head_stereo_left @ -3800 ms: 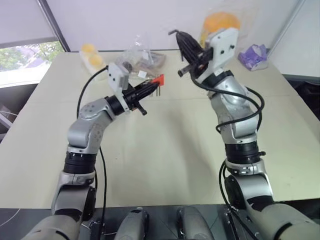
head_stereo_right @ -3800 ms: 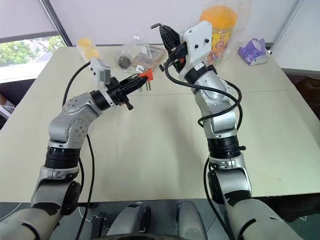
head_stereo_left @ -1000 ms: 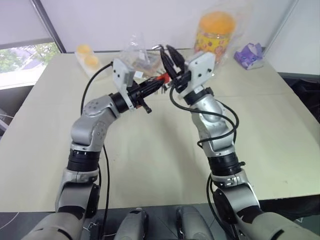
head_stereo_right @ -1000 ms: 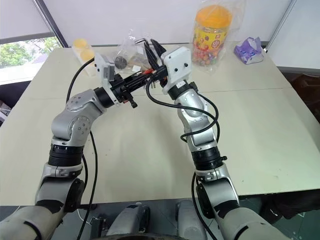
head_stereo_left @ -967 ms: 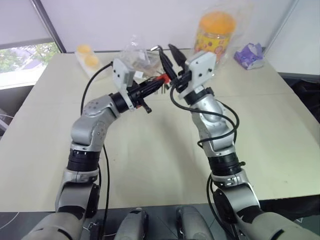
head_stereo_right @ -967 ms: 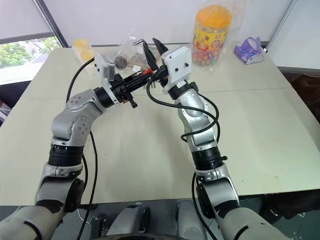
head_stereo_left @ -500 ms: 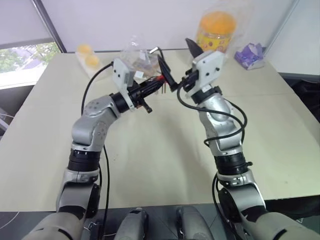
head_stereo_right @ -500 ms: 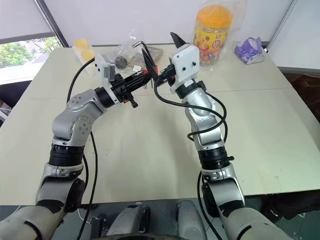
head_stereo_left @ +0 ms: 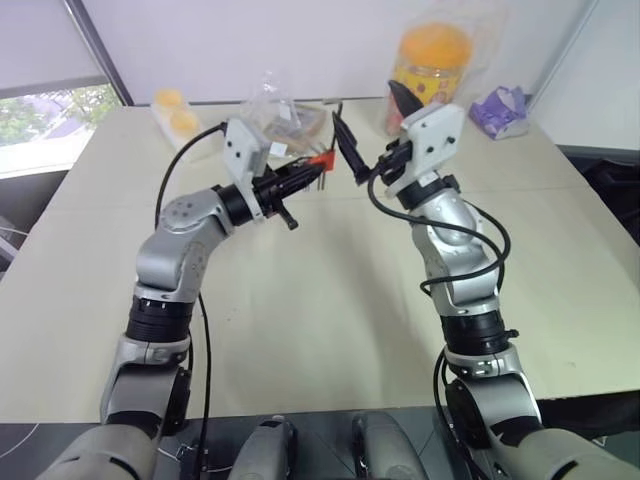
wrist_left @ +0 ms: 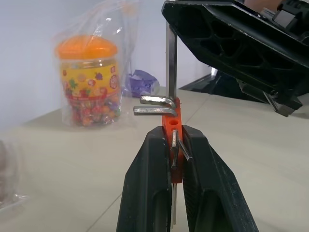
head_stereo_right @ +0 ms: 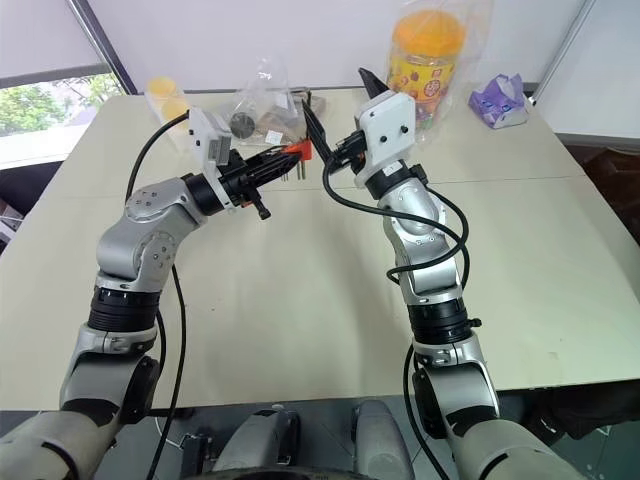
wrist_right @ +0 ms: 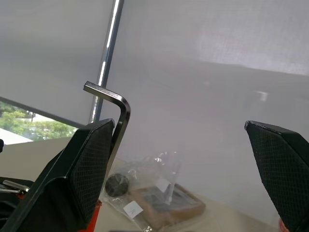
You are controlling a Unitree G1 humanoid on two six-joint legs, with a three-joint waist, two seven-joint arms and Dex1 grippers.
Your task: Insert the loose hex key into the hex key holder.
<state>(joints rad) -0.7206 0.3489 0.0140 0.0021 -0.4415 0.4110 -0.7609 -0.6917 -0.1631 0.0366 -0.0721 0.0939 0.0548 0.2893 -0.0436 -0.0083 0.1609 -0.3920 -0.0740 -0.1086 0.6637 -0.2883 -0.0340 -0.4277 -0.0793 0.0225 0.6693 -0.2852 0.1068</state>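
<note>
Loose hex key stands upright in hex key holder, resting against one finger of right gripper, jaws wide apart. Left gripper clamped on holder, above table.

Hex key holder orange plastic; loose hex key shiny metal.

On the beige table we observed a bagged orange-lidded candy jar, a purple wrapper, two yellow cups and a clear bag of parts.
</note>
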